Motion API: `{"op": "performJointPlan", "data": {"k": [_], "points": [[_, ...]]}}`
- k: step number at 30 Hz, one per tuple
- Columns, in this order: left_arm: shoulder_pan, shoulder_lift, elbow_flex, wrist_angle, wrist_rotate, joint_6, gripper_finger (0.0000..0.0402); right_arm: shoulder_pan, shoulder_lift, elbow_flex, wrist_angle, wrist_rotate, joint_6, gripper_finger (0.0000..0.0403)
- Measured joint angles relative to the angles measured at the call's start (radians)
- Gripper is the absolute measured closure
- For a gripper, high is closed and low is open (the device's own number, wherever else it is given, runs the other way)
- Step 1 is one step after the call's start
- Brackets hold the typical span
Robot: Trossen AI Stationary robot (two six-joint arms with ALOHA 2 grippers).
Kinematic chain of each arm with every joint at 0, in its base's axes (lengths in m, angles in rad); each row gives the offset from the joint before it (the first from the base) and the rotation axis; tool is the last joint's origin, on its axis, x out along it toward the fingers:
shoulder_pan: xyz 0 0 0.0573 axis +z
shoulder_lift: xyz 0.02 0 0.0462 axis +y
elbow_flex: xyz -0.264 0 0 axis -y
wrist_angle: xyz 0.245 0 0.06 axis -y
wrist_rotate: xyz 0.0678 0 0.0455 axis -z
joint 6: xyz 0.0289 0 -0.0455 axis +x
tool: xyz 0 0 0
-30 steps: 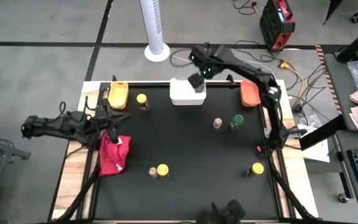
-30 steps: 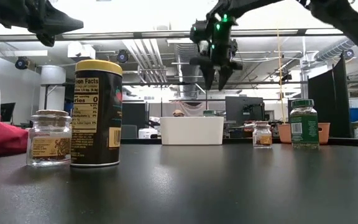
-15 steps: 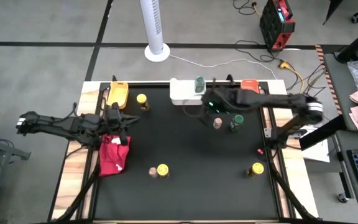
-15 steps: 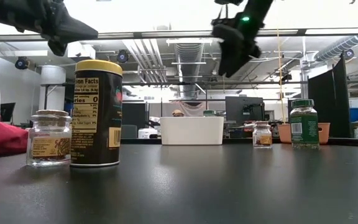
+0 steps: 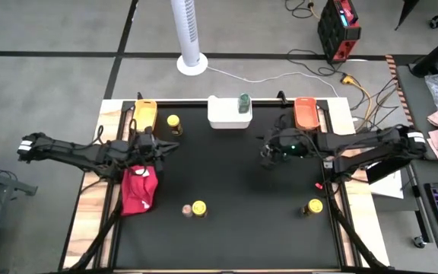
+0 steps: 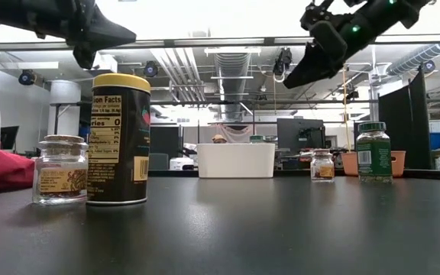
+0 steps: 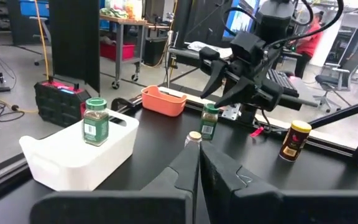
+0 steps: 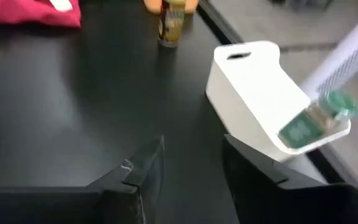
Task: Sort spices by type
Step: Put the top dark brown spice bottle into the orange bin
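The right gripper (image 5: 268,150) was open and held nothing, above two jars (image 5: 286,153); a green-lid jar (image 5: 243,102) stood in the white tray (image 5: 220,116)

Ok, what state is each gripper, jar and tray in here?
right gripper: fingers open, empty, above the table
left gripper: fingers shut, empty
green-lid jar: upright in the white tray
second green-lid jar: upright on the table
small jar: upright beside it
tall yellow-lid jar: upright on the table
yellow tray: empty
orange tray: empty
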Motion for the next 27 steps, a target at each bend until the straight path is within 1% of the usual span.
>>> {"op": "performJointPlan", "data": {"k": [4,9,15,18,21,24,27], "points": [[0.0,0.021,0.0,0.012,0.0,-0.005,0.0402,0.011,-0.01,-0.064,0.133,-0.011,-0.072,0.027],[0.0,0.054,0.0,0.018,0.0,-0.005,0.0402,0.022,-0.01,-0.125,0.306,-0.052,-0.147,0.0289],[0.0,0.092,0.0,0.036,0.0,0.008,0.0402,0.021,-0.004,-0.149,0.412,-0.052,-0.185,0.0314],[0.001,0.098,0.0,0.043,-0.021,0.009,0.0402,0.022,0.009,-0.151,0.453,-0.054,-0.206,0.0327],[0.003,0.095,0.0,0.059,-0.062,0.022,0.0402,0.024,0.027,-0.157,0.512,-0.082,-0.247,0.0339],[0.003,0.094,0.0,0.066,-0.072,0.059,0.0402,0.028,0.067,-0.189,0.635,-0.132,-0.275,0.0348],[0.003,0.094,0.0,0.073,-0.076,0.09,0.0402,0.034,0.117,-0.22,0.744,-0.138,-0.282,0.0356]]}}
